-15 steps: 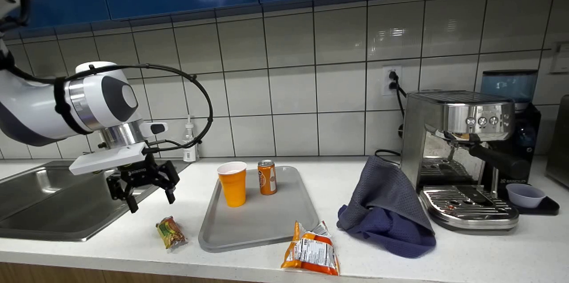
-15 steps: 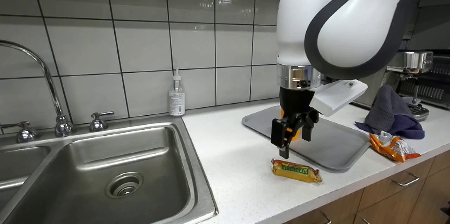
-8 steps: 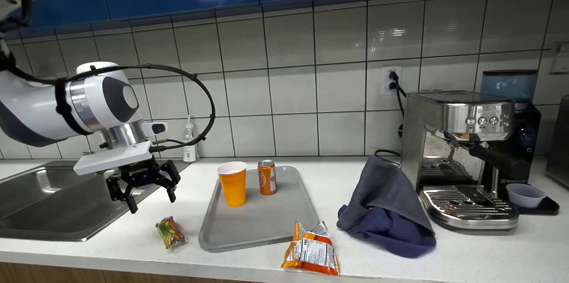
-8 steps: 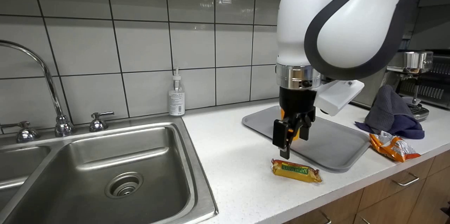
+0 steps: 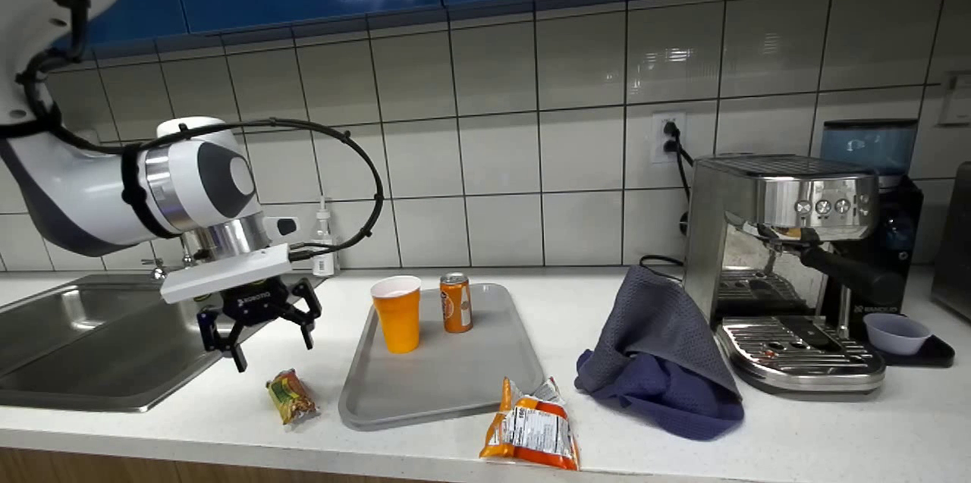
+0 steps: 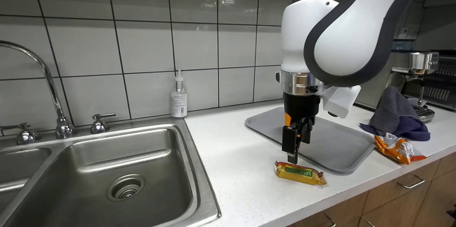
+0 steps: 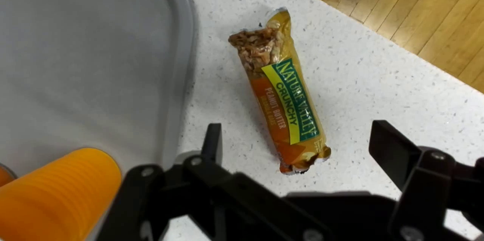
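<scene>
1. And across I come: in an exterior view my gripper (image 5: 274,357), left of centre in the frame, has slipped a touch rightward and lower within the last half second.
2. My fingers (image 7: 213,142) stand wide apart, as they did a moment ago, and I have hold of nothing.
3. There's the granola bar (image 7: 285,97), lying aslant on the counter (image 7: 348,74) around the middle of the wrist view, its lower end showing in the gap between my fingertips, not touched.
4. What that shift means, as I judge it: I'm nearer the bar and better lined up over it, but it isn't gripped.
5. Elsewhere, no change: grey tray (image 5: 463,392) mid-frame in an exterior view, orange cup (image 5: 398,320) and soda can (image 5: 456,308) standing on it, snack bag (image 5: 531,428) just beside its lower right corner, bunched cloth (image 5: 660,362) farther right.
</scene>
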